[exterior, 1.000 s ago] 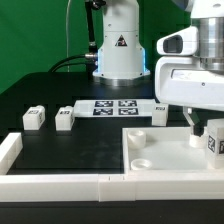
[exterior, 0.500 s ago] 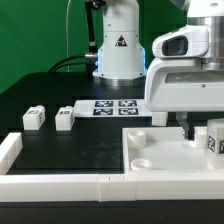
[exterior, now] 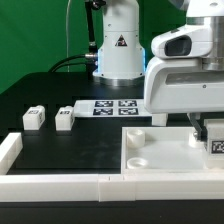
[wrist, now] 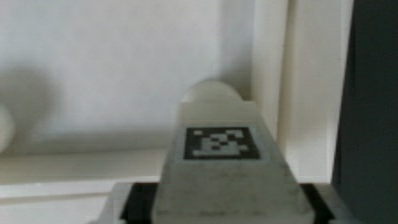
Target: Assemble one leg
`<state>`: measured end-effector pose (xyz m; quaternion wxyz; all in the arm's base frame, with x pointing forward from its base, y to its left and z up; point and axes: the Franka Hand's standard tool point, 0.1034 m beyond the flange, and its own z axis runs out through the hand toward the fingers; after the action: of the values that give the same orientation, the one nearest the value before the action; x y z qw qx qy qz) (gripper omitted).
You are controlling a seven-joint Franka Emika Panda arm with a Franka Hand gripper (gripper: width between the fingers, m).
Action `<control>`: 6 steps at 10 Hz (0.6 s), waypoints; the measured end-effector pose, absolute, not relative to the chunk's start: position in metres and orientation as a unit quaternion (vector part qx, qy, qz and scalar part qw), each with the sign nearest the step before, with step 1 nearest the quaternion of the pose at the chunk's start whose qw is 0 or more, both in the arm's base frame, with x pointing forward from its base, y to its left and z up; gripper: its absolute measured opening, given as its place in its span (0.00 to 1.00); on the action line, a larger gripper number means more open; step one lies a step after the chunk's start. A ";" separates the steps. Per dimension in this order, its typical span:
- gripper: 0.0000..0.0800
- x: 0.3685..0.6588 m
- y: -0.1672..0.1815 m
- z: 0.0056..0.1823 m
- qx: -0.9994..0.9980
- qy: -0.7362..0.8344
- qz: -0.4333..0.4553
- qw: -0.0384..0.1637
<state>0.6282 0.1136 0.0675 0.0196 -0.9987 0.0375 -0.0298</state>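
My gripper [exterior: 207, 130] is down over the right end of the large white square panel [exterior: 160, 150], at the exterior view's right. It is closing on a small white leg [exterior: 216, 143] with a black-and-white tag, standing near the panel's right rim. In the wrist view the leg [wrist: 217, 150] fills the gap of the gripper [wrist: 217, 206], with a dark finger [wrist: 135, 203] on each side of it. The panel's floor and raised rim [wrist: 267, 60] lie behind it. Two more legs [exterior: 33, 117] [exterior: 65, 117] lie on the black table at the left.
The marker board [exterior: 112, 106] lies behind the panel, in front of the robot base [exterior: 118, 45]. A low white wall [exterior: 60, 183] runs along the front edge with a raised corner [exterior: 8, 150] at the left. The wrist housing [exterior: 185, 80] hides things behind it.
The gripper has barely moved, at the same height, and is closing around the leg on the panel. The wrist housing now hides a leg behind it.
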 end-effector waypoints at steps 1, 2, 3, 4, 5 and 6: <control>0.36 0.628 0.114 0.068 -0.999 0.037 -0.030 0.020; 0.36 0.628 0.115 0.068 -0.996 0.075 -0.029 0.022; 0.36 0.627 0.119 0.068 -0.986 0.163 -0.028 0.023; 0.36 0.627 0.120 0.068 -0.974 0.224 -0.028 0.021; 0.36 0.627 0.120 0.068 -0.964 0.265 -0.028 0.021; 0.36 0.626 0.121 0.067 -0.940 0.338 -0.027 0.021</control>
<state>0.6263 0.1205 0.0671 0.0210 -0.9404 0.3383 -0.0271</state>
